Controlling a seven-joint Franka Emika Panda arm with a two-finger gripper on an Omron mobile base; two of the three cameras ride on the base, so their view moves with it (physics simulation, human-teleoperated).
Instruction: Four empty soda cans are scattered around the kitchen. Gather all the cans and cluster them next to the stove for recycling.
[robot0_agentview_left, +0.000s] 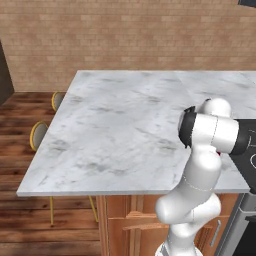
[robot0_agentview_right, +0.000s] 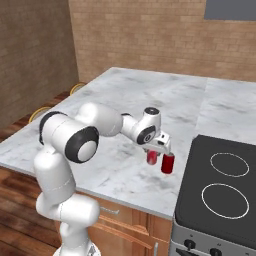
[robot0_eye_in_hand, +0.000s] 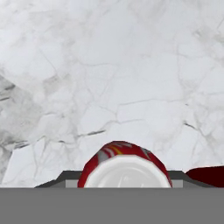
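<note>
Fingers (robot0_agentview_right: 151, 154) clamped on 1 red soda can (robot0_agentview_right: 151, 157) just above the marble counter (robot0_agentview_right: 125, 90), beside a 2nd red can (robot0_agentview_right: 168, 163) standing near the stove (robot0_agentview_right: 220, 192) edge. Broad bare marble stretching away left.

**Two red cans on the marble, close to the stove**

Two red soda cans are visible. The first red can (robot0_agentview_right: 151, 157) is under the end of the arm, upright or nearly so, over the white-grey marble counter (robot0_agentview_right: 150, 95); in the hand view this can (robot0_eye_in_hand: 124, 166) shows a pale silver top and a red side with yellow and white marks. The second red can (robot0_agentview_right: 168, 163) stands upright on the marble just beside the first one, between it and the stove (robot0_agentview_right: 220, 190). The stove has a black glass top with white ring marks and a silver front with knobs
</note>
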